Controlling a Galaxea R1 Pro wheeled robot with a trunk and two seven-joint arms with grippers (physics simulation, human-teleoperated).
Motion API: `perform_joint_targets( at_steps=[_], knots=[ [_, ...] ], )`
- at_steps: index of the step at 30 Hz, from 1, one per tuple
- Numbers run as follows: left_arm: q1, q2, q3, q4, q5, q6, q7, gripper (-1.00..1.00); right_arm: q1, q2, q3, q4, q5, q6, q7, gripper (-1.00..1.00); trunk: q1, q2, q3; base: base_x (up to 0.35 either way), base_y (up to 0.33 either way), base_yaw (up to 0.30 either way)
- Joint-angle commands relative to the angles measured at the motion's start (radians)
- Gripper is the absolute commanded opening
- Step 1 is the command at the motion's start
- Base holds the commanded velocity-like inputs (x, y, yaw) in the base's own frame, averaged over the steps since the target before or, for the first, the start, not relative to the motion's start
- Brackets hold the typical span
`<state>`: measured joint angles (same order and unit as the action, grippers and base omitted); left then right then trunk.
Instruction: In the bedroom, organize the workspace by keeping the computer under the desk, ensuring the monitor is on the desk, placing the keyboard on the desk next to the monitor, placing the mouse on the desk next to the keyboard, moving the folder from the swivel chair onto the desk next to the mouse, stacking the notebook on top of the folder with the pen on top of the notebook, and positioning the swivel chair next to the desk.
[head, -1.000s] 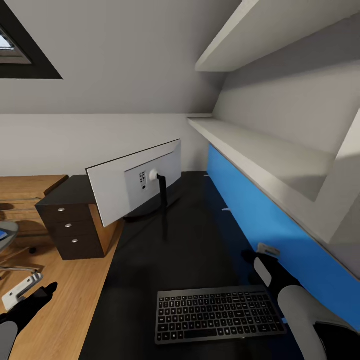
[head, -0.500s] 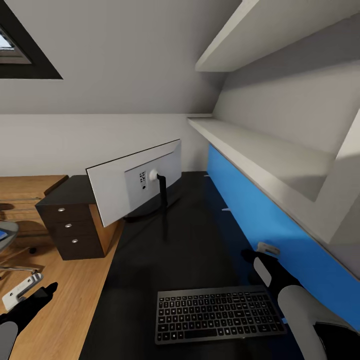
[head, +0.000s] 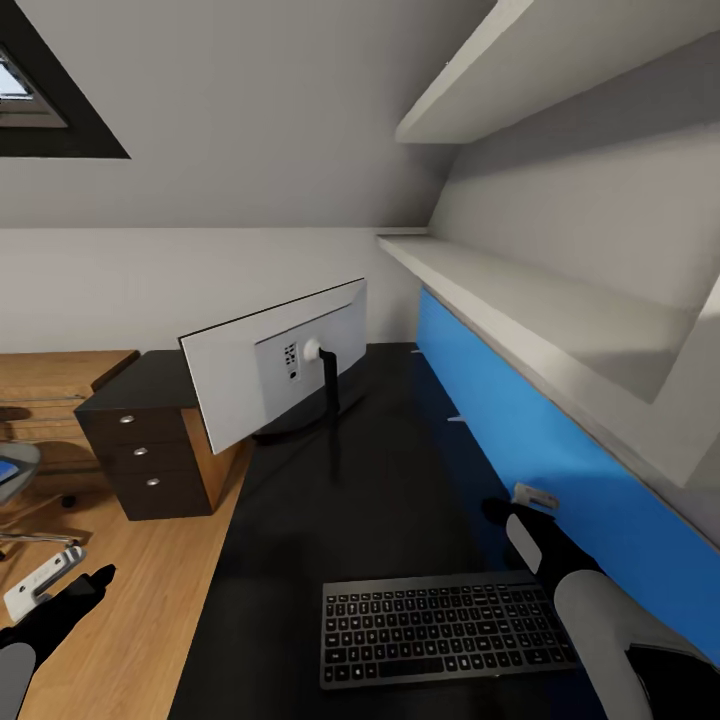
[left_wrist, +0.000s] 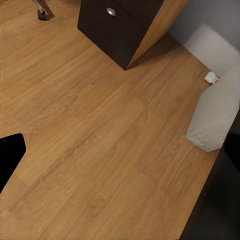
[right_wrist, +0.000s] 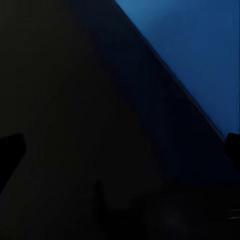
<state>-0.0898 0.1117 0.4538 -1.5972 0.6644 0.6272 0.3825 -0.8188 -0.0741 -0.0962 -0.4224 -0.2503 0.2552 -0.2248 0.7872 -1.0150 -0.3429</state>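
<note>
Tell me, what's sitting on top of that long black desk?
On the desk stand the monitor, its white back facing the camera, and the keyboard nearer the robot. The right gripper hovers beside the keyboard. The monitor covers the desktop behind it.

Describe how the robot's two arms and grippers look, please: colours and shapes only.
Both arms have pale grey rounded forearm shells that turn into black wrists. The left gripper is black with a flat pale grey finger. The right gripper is black with a small pale grey tip. No cables or markings are visible.
</note>
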Motion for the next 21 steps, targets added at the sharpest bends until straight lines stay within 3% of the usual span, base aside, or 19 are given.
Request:
perform_joint_targets(
  at_steps=[1, 13, 21],
  knots=[
    [-0.001, 0.0, 0.0, -0.001, 0.011, 0.003, 0.009, 1.0, 0.0, 0.0, 0.001, -0.002, -0.01, 0.004, -0.005, 1.0, 0.0, -0.001, -0.001, 0.0, 0.072, 0.0],
    [-0.001, 0.0, 0.0, -0.001, 0.011, 0.003, 0.009, 1.0, 0.0, -0.001, 0.0, -0.003, -0.01, 0.004, -0.002, 1.0, 0.0, -0.001, -0.001, 0.0, 0.031, 0.0],
    [-0.001, 0.0, 0.0, -0.002, 0.011, 0.003, 0.009, 1.0, 0.0, -0.001, 0.0, -0.003, -0.01, 0.004, -0.003, 1.0, 0.0, -0.001, -0.001, 0.0, 0.217, 0.0]
  ],
)
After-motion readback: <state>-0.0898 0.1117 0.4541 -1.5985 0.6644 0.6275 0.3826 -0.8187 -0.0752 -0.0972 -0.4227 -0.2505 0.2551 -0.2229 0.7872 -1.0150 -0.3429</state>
